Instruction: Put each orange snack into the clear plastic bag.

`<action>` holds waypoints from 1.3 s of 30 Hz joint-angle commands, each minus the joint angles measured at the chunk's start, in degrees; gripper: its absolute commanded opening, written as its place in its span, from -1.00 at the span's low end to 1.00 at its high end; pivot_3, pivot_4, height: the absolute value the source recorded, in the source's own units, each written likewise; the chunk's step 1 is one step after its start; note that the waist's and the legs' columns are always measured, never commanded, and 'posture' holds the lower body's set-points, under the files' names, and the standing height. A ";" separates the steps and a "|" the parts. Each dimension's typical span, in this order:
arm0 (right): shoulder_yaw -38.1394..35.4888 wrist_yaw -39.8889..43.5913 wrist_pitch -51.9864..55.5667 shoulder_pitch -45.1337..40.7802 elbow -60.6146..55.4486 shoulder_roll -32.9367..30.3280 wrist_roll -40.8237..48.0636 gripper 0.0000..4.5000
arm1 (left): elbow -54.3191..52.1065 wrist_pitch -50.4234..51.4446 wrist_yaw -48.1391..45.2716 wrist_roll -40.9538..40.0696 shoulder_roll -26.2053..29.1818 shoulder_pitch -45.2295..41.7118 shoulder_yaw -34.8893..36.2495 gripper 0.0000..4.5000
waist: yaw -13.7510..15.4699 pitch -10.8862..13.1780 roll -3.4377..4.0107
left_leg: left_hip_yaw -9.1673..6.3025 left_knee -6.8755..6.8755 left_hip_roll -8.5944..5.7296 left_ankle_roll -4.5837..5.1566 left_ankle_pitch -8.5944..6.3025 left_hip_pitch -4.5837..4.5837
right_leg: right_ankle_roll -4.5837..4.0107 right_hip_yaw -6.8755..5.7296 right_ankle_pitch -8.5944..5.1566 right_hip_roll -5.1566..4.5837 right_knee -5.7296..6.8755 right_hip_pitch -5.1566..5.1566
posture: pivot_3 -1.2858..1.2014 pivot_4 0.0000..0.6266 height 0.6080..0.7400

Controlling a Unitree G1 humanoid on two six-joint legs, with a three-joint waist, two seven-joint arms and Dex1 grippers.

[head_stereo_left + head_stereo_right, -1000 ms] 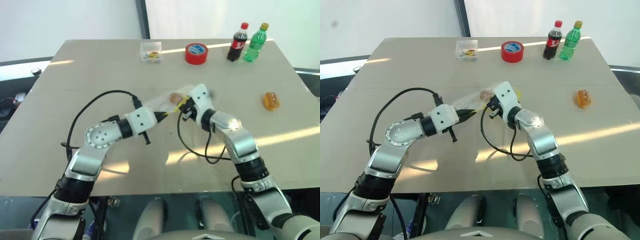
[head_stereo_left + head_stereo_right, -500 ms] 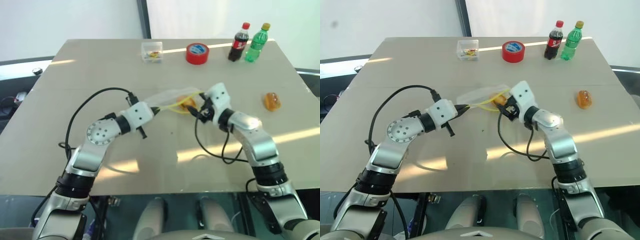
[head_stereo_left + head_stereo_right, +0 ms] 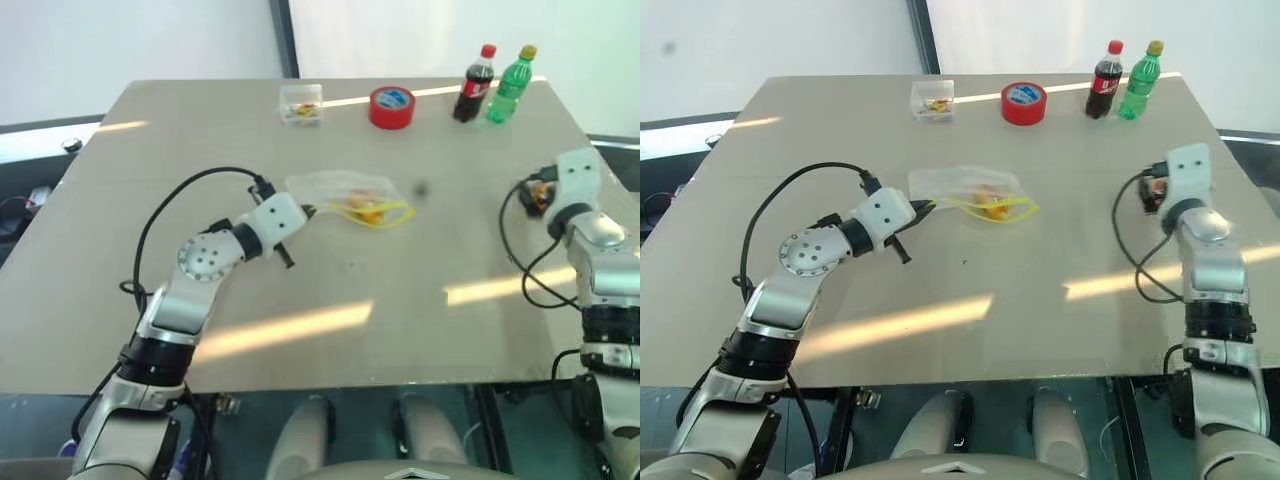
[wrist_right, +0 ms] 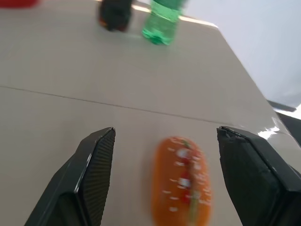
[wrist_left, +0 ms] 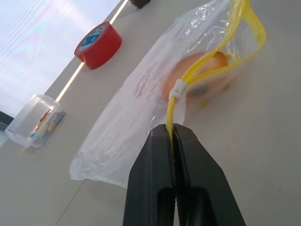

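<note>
L pincer (image 5: 175, 136) clenched on bag (image 5: 141, 94); R pincer (image 4: 164, 155) released, snack (image 4: 182, 183) between.

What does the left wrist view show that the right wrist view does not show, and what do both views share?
The left wrist view shows the clear plastic bag lying on the table, its yellow strip pinched by the shut left fingers. One orange snack sits inside it. The small clear box stands further back.

The right wrist view shows the other orange snack lying on the table between the open right fingers, with the green bottle behind it.

Both show the beige table, the red tape roll and the dark cola bottle.
</note>
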 commanded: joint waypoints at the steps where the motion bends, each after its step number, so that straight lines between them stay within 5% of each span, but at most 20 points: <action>1: -1.96 -0.76 -5.94 -4.97 10.06 -0.96 0.94 0.57 | -1.51 -0.13 0.35 0.11 0.36 -0.69 1.12 -1.00 | -0.16 0.00 0.00 | 0.07 -0.01 0.00 0.00 0.00 0.00 | 0.00 0.07 0.00 0.01 0.00 -0.02 | 0.03 -0.52 1.00; 6: -3.44 0.08 -9.72 -9.62 23.05 -1.42 3.06 0.57 | -2.24 0.44 0.52 0.14 0.51 -0.08 1.30 -1.00 | -0.02 0.00 0.00 | 0.15 0.03 0.06 0.02 -0.01 0.01 | 0.01 0.16 0.01 -0.01 0.01 -0.01 | 0.03 -0.52 1.00; 14: -2.56 3.39 -10.91 -9.85 27.49 -1.86 4.04 0.57 | -5.10 2.28 0.81 0.00 0.51 1.05 1.53 -1.00 | 0.11 0.00 0.00 | 0.14 0.04 0.07 0.07 -0.04 -0.02 | 0.01 0.16 0.01 -0.04 -0.02 0.00 | 0.03 -0.52 1.00; 17: -2.02 3.25 -12.66 -9.79 27.98 -2.06 3.40 0.17 | -5.10 2.40 0.85 0.04 0.41 0.87 1.43 -1.00 | 0.03 0.01 0.00 | 0.13 0.04 0.07 0.07 -0.04 -0.01 | 0.01 0.16 0.01 -0.03 0.00 -0.01 | 0.03 -0.52 1.00; 22: -1.63 5.45 -15.05 -8.47 24.33 -1.97 3.89 -0.88 | -4.21 1.89 0.91 0.14 0.15 0.43 1.13 -1.00 | 0.02 0.01 0.00 | 0.15 0.04 0.07 0.07 -0.04 -0.01 | 0.01 0.17 0.01 -0.02 0.00 -0.01 | 0.03 -0.52 1.00; 24: -1.88 6.80 -14.88 -7.24 21.10 -1.75 4.70 -0.99 | -4.03 1.81 0.92 0.15 0.11 0.39 1.11 -1.00 | 0.04 0.01 0.00 | 0.14 0.04 0.08 0.07 -0.04 -0.01 | 0.01 0.16 0.01 -0.02 -0.01 -0.01 | 0.03 -0.52 1.00; 28: -0.28 15.38 -8.68 0.97 1.34 -0.96 9.42 -0.99 | -3.34 1.67 1.23 -0.01 -0.32 0.01 1.21 -1.00 | 0.10 0.01 0.00 | 0.12 0.05 0.10 0.07 -0.04 -0.02 | 0.01 0.16 0.01 -0.03 0.00 -0.01 | 0.03 -0.52 1.00; 31: 6.07 21.75 1.95 12.15 -25.31 -0.38 16.85 -0.99 | -2.80 1.69 1.43 -0.20 -0.64 -0.28 1.30 -1.00 | 0.31 -0.01 0.02 | 0.10 0.07 0.13 0.07 -0.04 -0.02 | 0.02 0.14 0.01 -0.02 0.00 0.00 | 0.03 -0.52 1.00; 35: 10.25 18.03 14.63 18.70 -46.10 3.00 22.31 -0.99 | -2.77 2.16 1.64 -0.29 -1.01 -0.51 1.30 -1.00 | 0.06 0.00 0.03 | -0.04 0.08 0.20 0.07 -0.04 -0.13 | 0.02 0.04 0.00 0.00 0.04 -0.08 | 0.03 -0.52 1.00; 39: 15.10 14.33 21.32 20.39 -55.11 6.83 23.10 -0.99 | -2.82 1.97 1.50 -0.46 -1.10 -0.58 1.35 -1.00 | 0.42 0.00 0.02 | -0.20 0.16 0.16 0.07 -0.04 -0.03 | 0.02 -0.09 0.01 0.00 0.07 0.07 | 0.03 -0.52 1.00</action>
